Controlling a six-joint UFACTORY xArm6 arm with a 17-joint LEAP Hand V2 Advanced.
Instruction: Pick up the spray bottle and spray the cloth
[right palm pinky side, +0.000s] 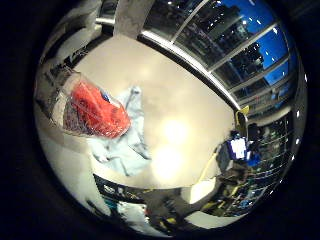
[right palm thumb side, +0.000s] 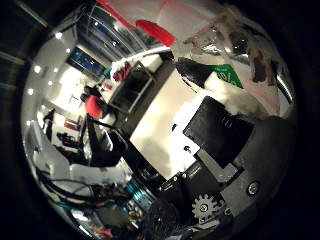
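A clear spray bottle (right palm pinky side: 92, 112) with red inside hangs close to my palm, above the light blue cloth (right palm pinky side: 127, 145). The cloth lies crumpled on the pale table (right palm pinky side: 185, 105). In the thumb side view the bottle's clear body (right palm thumb side: 235, 45) fills the space beside my right hand (right palm thumb side: 220, 150), and its red trigger (right palm thumb side: 155, 30) shows at the head. A black and white finger (right palm thumb side: 212, 125) curls against the bottle's side. The nozzle's exact aim over the cloth cannot be made out.
Large dark windows (right palm pinky side: 240, 45) run along the table's far side. Beyond the table's end stand cluttered furniture and a lit blue screen (right palm pinky side: 237, 147). A dark shelf unit (right palm thumb side: 132, 85) and a red object (right palm thumb side: 93, 106) stand in the room behind.
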